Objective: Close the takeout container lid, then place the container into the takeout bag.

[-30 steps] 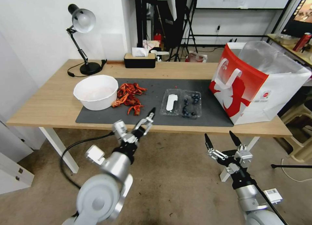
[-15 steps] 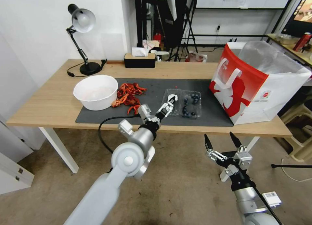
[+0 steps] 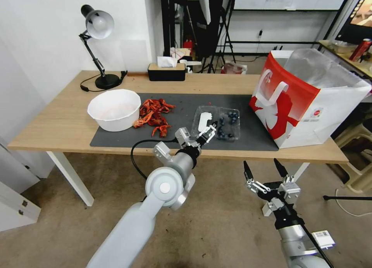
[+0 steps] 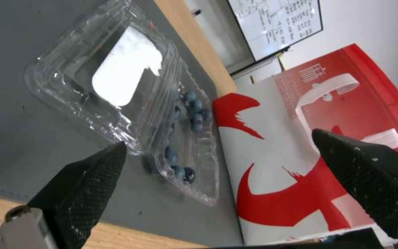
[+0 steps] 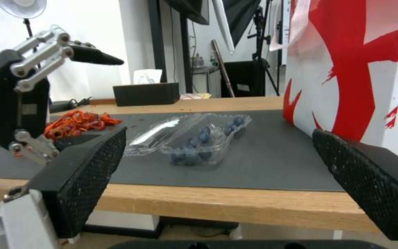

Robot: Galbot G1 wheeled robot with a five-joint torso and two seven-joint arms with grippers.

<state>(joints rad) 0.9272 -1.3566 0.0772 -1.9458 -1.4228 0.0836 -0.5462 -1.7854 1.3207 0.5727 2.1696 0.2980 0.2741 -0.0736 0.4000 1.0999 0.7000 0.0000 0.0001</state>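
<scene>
The container [image 3: 228, 124] lies open and flat on the dark mat, with dark blueberries in its tray. Hinged to the tray's left side, the takeout container lid [image 3: 203, 121] lies flat with its white sticker up. My left gripper [image 3: 209, 131] is open just above the near edge of the lid and tray, touching nothing. In the left wrist view the lid [image 4: 116, 69] and berry tray [image 4: 185, 138] lie ahead of the open left gripper [image 4: 217, 141]. The takeout bag [image 3: 306, 101] stands open at the table's right end. My right gripper [image 3: 266, 169] is held open in front of the table's front edge, higher than the table top.
A white bowl [image 3: 114, 109] and a heap of red shells [image 3: 155, 115] lie left of the container on the mat [image 3: 182, 103]. A desk lamp [image 3: 97, 47] and a black tissue box [image 3: 166, 71] stand at the back. The bag [image 5: 346, 69] is close to the tray's right.
My left arm has swung down and to the right to the near edge of the open container. The right arm has hardly moved.
</scene>
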